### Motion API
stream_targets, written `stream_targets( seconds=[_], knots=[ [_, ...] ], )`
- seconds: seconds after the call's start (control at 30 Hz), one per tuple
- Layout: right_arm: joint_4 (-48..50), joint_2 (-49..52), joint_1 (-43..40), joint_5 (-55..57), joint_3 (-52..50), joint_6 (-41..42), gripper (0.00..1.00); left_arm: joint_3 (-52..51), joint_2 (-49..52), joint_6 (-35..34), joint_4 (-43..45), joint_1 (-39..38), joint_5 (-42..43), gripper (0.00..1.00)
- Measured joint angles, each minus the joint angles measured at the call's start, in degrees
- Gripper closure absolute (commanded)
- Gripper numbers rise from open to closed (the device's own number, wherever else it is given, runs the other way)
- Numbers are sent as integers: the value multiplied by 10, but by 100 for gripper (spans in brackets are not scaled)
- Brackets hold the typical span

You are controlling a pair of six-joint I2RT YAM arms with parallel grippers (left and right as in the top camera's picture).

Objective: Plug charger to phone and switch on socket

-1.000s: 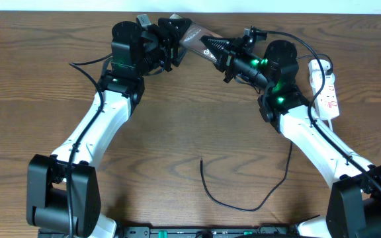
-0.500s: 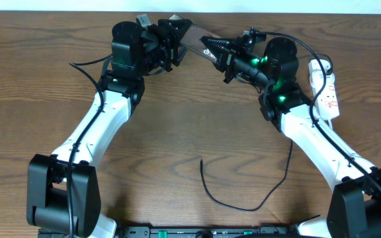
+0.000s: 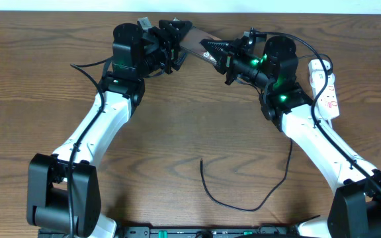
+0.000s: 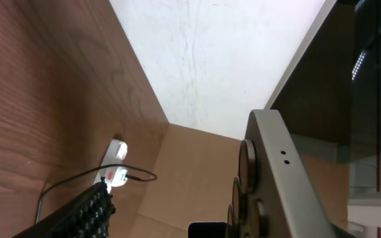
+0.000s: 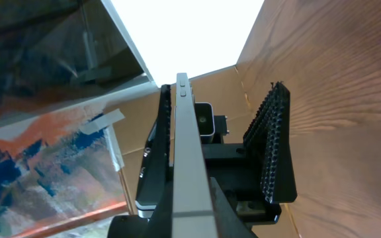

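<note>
I am holding the phone (image 3: pixel 192 38) lifted above the worktop (image 3: pixel 190 119) near its far edge, lying roughly level between my two end effectors. My right end effector (image 3: pixel 208 46) is pinching fully closed on the phone's thin body. My left end effector (image 3: pixel 177 45) is standing wide open around the other end. Its ribbed finger (image 5: pixel 273 145) is hanging well clear on the worktop side, and I cannot tell whether its hidden finger is touching the phone.

I am judging this to be a handover, so the right grip should be doing all the carrying. To do it well, I should be keeping the phone level, clearing the left fingers without nudging it, and leaving the port end free.

The charger (image 3: pixel 253 209) is lying looped near the front edge, well apart from the phone. Its loose end is too small for me to say whether it is the connector tip. The socket (image 3: pixel 327 86) is lying at the right, beside my right arm, and I cannot read its switches.

The worktop is dark, smooth wood grain, so a phone set down on it may slide. Beyond it are a white wall (image 4: pixel 210 59), a cardboard-brown panel (image 4: pixel 177 165) and an orange-and-blue picture (image 5: pixel 38 172).
</note>
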Motion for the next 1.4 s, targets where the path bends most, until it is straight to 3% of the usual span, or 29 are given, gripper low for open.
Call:
stream_targets(
  seconds=[0.3,0.9,1.17,1.4],
  knots=[
    [3,0,1,1,0,-18,99,-1,0,0,16,1,0,28],
    [5,-2,1,4,3,-28,99,-2,2,-10,45,4,3,27],
    [5,-3,4,9,3,-31,99,-2,2,-12,54,7,15,22],
    [2,-4,5,11,3,-35,99,-2,2,-12,55,7,16,7]
  ],
)
